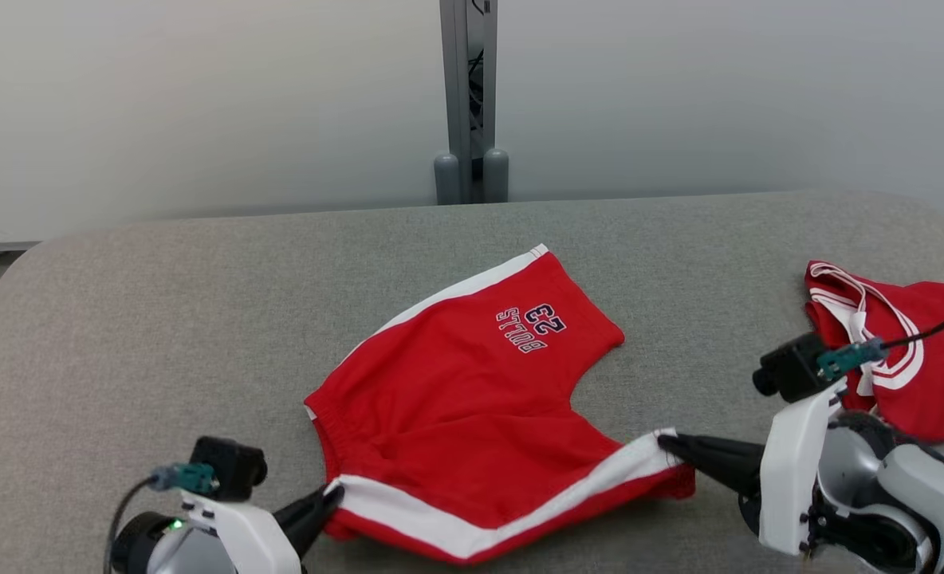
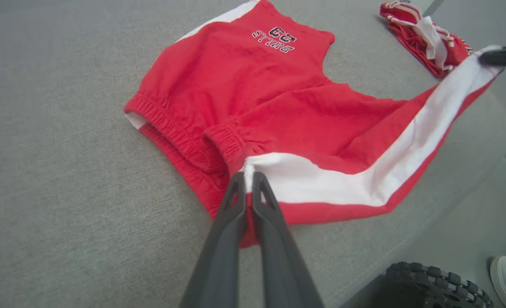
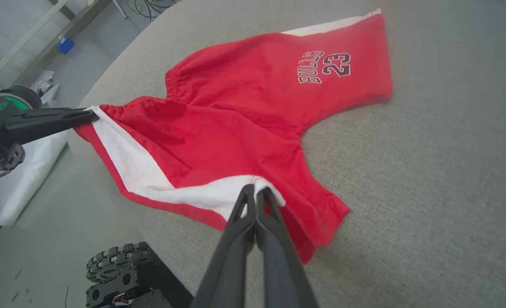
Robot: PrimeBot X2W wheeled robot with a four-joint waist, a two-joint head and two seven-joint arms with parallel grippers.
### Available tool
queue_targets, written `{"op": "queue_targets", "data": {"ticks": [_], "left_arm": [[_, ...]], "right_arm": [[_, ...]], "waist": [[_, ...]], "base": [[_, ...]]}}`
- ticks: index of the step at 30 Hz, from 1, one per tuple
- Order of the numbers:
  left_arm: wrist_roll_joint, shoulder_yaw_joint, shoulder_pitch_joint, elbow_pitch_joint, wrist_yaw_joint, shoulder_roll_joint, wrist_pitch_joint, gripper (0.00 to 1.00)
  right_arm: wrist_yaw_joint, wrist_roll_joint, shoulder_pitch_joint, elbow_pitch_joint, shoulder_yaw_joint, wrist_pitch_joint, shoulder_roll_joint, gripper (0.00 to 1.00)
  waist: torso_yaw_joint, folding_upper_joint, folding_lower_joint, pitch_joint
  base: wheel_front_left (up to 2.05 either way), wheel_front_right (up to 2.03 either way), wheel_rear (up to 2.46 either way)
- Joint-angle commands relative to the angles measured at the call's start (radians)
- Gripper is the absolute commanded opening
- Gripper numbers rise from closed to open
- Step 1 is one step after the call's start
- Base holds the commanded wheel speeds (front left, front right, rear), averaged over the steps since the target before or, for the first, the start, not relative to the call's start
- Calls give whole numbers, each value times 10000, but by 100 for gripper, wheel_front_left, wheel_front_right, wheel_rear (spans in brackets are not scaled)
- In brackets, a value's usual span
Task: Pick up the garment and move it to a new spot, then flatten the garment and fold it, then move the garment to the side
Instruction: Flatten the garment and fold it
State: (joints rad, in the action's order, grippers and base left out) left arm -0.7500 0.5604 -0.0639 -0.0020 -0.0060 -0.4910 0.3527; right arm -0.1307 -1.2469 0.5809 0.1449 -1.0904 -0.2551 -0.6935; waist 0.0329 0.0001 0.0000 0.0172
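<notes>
The shorts [image 1: 456, 399] bear "BULLS" and "23" in dark, white-edged print on the leg lying beyond the left gripper [image 1: 335, 493] and the right gripper [image 1: 663, 438], well apart from both.

- The shorts [image 1: 456, 399] are red, with a white stripe [image 1: 512, 510] down each side and dark lettering [image 1: 530, 327] reading "BULLS 23" on one leg.
- They lie spread on the grey table [image 1: 161, 319], close to its front edge, with the lettered leg pointing to the far side.
- The elastic waistband [image 1: 322, 434] sits to the left, bunched up.
- The near striped side is held up at both ends by the grippers and sags between them.
</notes>
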Motion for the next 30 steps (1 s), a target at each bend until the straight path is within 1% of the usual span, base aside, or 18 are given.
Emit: {"op": "queue_targets", "data": {"ticks": [1,6,9,14,18,22,30], "left_arm": [[-272,-227,-274,-99,86,-43,167,0],[-1589,-929,-850,-311,269,228,901,0],[-2379,-1360,-1195,-224,428,570,1127,0],[-3455,-1916,-1838,180,681,1341,1250,0],[-3968,-2264,-2375,759,846,2027,986,0],[-4213,-2579,-2943,1529,865,2658,490,0],[-3873,-2583,-3942,3330,422,3318,-469,0]], "right_arm": [[-2,-26,158,76,156,76,8,0],[-2,-155,779,376,792,245,124,0],[-2,-381,1171,609,1178,310,261,0],[-2,-347,1909,1171,1496,345,515,0],[-2,-240,2563,1638,1596,321,701,0],[-2,-170,3152,2112,1662,426,770,0],[-2,284,4201,3052,1571,927,753,0]], "waist": [[71,-1,0,-161],[205,-1,0,-682],[311,-1,0,-1024],[530,-1,0,-1577],[745,-1,0,-2041],[1040,-1,0,-2507],[1543,-1,0,-3323]], "base": [[0,0,0],[0,0,0],[0,0,0],[0,0,0],[0,0,0],[0,0,0],[0,0,0]]}}
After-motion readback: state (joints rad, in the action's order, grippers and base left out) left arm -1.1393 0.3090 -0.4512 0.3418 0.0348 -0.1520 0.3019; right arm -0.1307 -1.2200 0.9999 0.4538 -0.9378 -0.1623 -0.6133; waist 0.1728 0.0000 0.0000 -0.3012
